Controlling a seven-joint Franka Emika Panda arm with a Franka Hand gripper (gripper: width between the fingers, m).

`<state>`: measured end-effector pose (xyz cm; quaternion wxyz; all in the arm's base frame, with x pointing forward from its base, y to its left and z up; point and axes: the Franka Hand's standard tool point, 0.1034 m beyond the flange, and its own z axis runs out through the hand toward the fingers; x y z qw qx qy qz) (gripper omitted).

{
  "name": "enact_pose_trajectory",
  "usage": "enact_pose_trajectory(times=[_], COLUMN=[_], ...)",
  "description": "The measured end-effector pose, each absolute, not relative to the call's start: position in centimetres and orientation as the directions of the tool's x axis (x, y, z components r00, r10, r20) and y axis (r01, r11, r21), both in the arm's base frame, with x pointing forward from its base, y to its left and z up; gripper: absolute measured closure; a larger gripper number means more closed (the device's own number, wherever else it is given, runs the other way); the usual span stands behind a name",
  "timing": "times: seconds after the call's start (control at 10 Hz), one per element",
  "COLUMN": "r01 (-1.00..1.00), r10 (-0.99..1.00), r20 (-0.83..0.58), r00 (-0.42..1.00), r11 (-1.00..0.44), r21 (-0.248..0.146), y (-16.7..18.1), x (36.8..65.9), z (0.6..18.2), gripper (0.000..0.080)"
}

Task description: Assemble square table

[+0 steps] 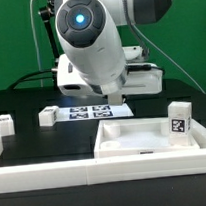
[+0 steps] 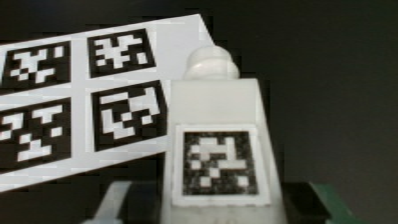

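In the wrist view a white peg leg (image 2: 214, 130) with a black-and-white tag on its face lies between the fingers (image 2: 135, 203). My gripper (image 2: 217, 206) is shut on it, and its threaded tip (image 2: 214, 62) points away over the marker board (image 2: 89, 90). The arm (image 1: 91, 42) hangs above the marker board (image 1: 99, 111) in the exterior view and hides the jaws there. The square table top (image 1: 154, 145), a white tray with a raised rim, lies at the exterior view's right. A tagged leg (image 1: 179, 122) stands at its near right corner.
Two more tagged legs (image 1: 5, 123) (image 1: 49, 116) lie on the black table at the exterior view's left. A long white rail (image 1: 57, 176) runs along the front edge. A green backdrop closes the rear.
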<state>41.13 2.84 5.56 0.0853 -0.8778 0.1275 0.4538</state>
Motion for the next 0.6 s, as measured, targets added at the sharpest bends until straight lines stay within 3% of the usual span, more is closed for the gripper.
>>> enact_pose_trajectory(times=[0.4, 0.6], r01=[-0.301, -0.299], r10=[-0.172, -0.198], r20=[-0.676, -0.570], r00=[0.717, 0.797], r11=[-0.950, -0.950], r21=[-0.079, -0.089], y=[1.9, 1.8], x=[45.4, 46.4], z=[8.7, 9.1], gripper=[0.0509, 0.0509])
